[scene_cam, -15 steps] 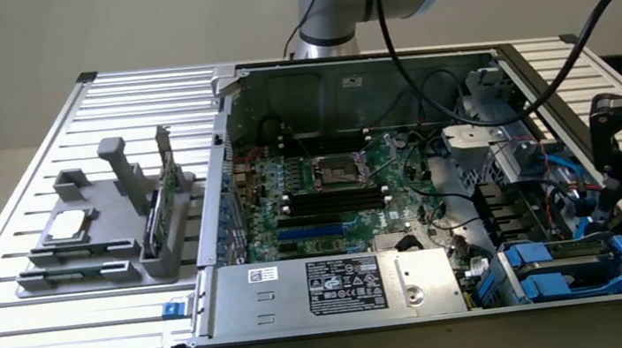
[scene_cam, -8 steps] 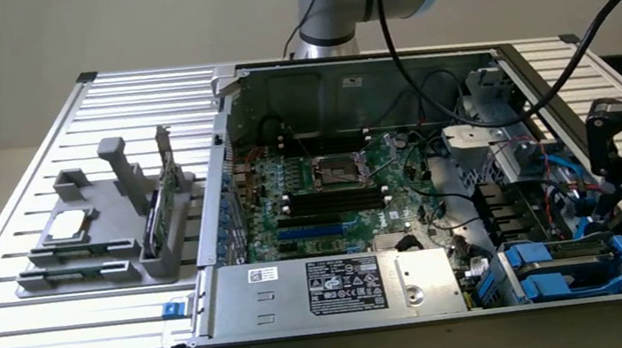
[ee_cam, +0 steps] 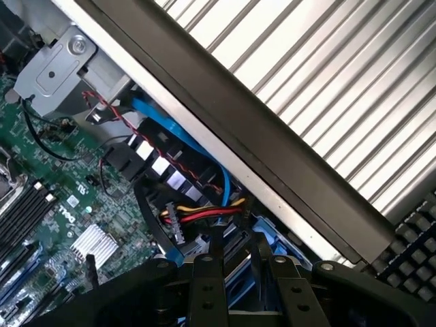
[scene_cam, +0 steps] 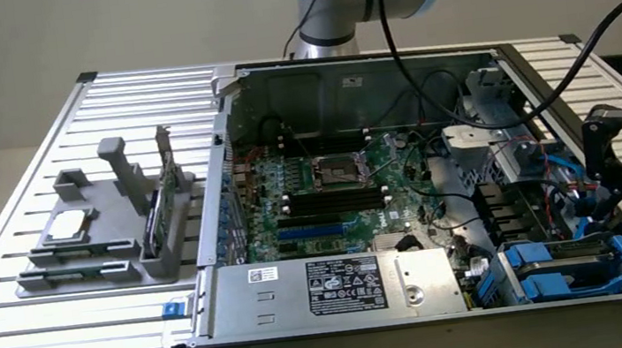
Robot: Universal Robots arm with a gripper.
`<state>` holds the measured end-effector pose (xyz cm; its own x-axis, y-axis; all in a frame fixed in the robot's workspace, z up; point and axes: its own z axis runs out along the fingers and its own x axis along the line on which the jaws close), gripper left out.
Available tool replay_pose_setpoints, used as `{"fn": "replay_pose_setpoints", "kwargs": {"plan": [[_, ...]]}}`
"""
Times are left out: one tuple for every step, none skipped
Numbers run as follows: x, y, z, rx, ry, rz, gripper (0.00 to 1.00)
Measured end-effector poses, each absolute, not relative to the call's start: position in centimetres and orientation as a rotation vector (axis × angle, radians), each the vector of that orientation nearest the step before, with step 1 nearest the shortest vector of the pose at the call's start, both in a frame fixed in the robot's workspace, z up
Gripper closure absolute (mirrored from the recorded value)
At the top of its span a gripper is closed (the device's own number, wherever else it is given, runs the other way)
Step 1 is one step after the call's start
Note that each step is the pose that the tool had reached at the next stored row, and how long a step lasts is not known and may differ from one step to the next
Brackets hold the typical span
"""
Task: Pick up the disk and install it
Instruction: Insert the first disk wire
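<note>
Gripper [ee_cam: 235,259] sits at blue-bracketed disk [scene_cam: 567,272] beside Dell-marked motherboard [ee_cam: 88,204], possibly gripping; cannot tell.

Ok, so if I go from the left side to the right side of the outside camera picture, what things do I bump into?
First the silver processor chip on the grey holder → upright green card → motherboard in the open computer case → blue-framed disk.
</note>
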<state>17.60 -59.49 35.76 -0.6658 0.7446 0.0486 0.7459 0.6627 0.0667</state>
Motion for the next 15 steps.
{"fn": "replay_pose_setpoints", "kwargs": {"plan": [[17.62, -59.50, 35.73, -1.291, -2.843, -0.126, 0.69], [17.64, -59.50, 35.69, -1.303, -2.838, -0.127, 0.69], [17.66, -59.49, 35.63, -1.314, -2.833, -0.127, 0.69], [17.67, -59.49, 35.59, -1.326, -2.828, -0.127, 0.69], [17.67, -59.49, 35.57, -1.336, -2.823, -0.127, 0.69], [17.67, -59.49, 35.56, -1.344, -2.820, -0.127, 0.69], [17.68, -59.47, 35.54, -1.349, -2.818, -0.127, 0.69], [17.68, -59.44, 35.54, -1.353, -2.816, -0.127, 0.69], [17.67, -59.40, 35.55, -1.356, -2.815, -0.127, 0.69], [17.67, -59.34, 35.55, -1.359, -2.813, -0.127, 0.69], [17.66, -59.26, 35.56, -1.362, -2.812, -0.127, 0.69], [17.63, -59.19, 35.55, -1.364, -2.811, -0.127, 0.69], [17.60, -59.12, 35.56, -1.367, -2.810, -0.127, 0.69], [17.59, -59.07, 35.55, -1.368, -2.809, -0.127, 0.69], [17.58, -59.04, 35.55, -1.369, -2.809, -0.127, 0.69]]}}
